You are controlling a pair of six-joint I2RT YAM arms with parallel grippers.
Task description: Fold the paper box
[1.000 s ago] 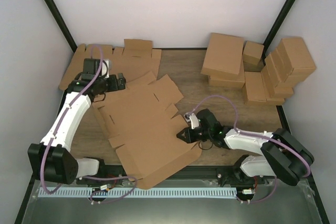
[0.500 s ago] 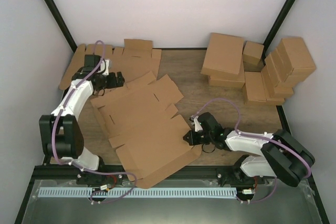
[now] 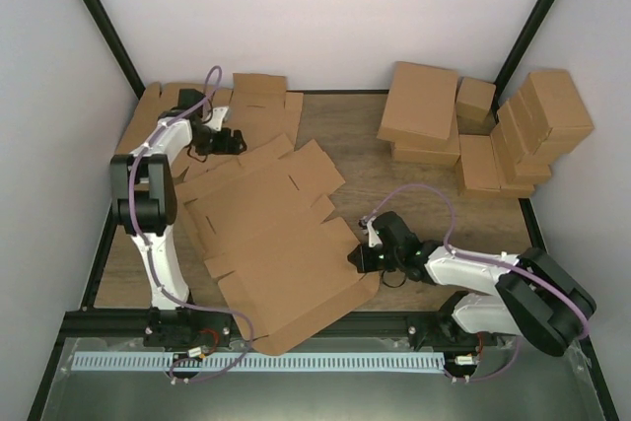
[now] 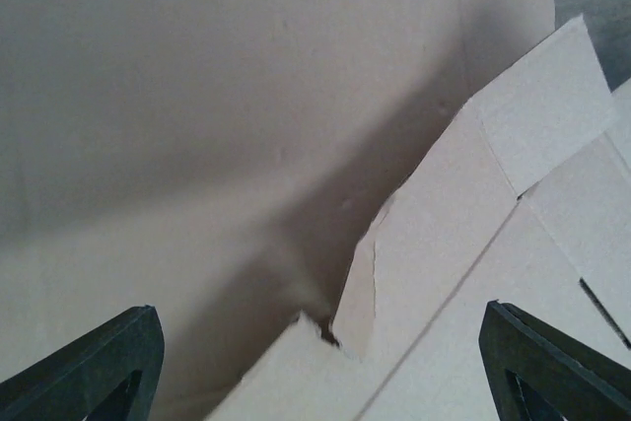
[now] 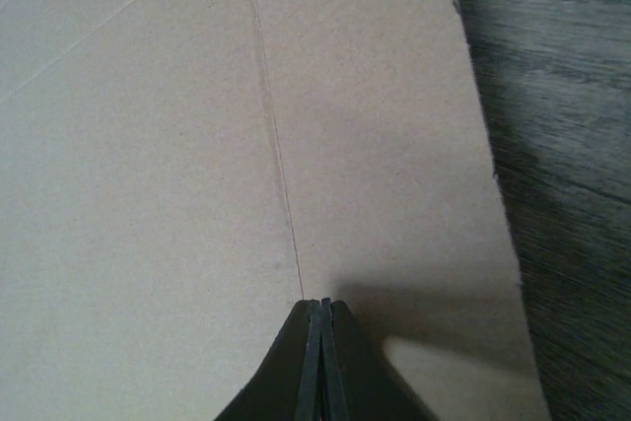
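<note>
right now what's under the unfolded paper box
The paper box lies on the wooden table, its far flaps over the stack of flat blanks, its near corner past the table edge. Anything else beneath is covered.

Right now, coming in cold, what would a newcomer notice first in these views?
The big flat paper box sprawls across the middle of the table, overhanging the near edge. The right gripper, shut, sits at its right edge; the left gripper hangs open near its far-left corner. Closed brown boxes are piled far right.
</note>
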